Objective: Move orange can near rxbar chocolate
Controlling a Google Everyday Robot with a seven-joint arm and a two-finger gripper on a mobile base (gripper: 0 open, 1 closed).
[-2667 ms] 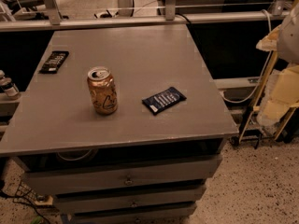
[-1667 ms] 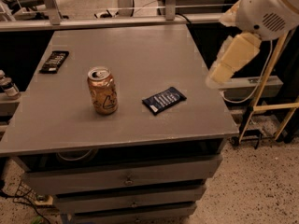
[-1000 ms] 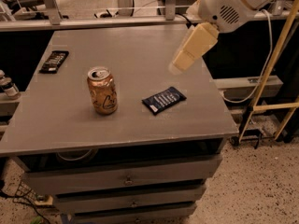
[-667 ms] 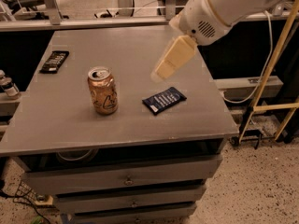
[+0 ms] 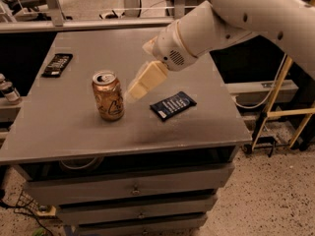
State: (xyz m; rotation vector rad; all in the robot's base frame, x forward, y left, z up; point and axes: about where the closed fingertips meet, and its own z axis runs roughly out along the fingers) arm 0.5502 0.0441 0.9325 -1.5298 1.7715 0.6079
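The orange can [image 5: 108, 96] stands upright on the grey table [image 5: 69, 132], left of centre toward the front. The rxbar chocolate [image 5: 57, 64], a flat black wrapper, lies near the table's far left edge, well behind and left of the can. My gripper [image 5: 134, 92] hangs from the white arm [image 5: 231, 18] that reaches in from the upper right. It points down and to the left, just right of the can's upper part and a little above the table. It holds nothing.
A navy-blue wrapper bar [image 5: 173, 105] lies right of the can, under the arm. Drawers [image 5: 133, 188] sit below the tabletop. A small bottle [image 5: 7, 90] stands off the table's left edge. A yellow stand [image 5: 275, 100] is on the right.
The arm has swung in from the right edge across the table, and the gripper has moved left and down to just beside the can. The can and both bars have not moved.
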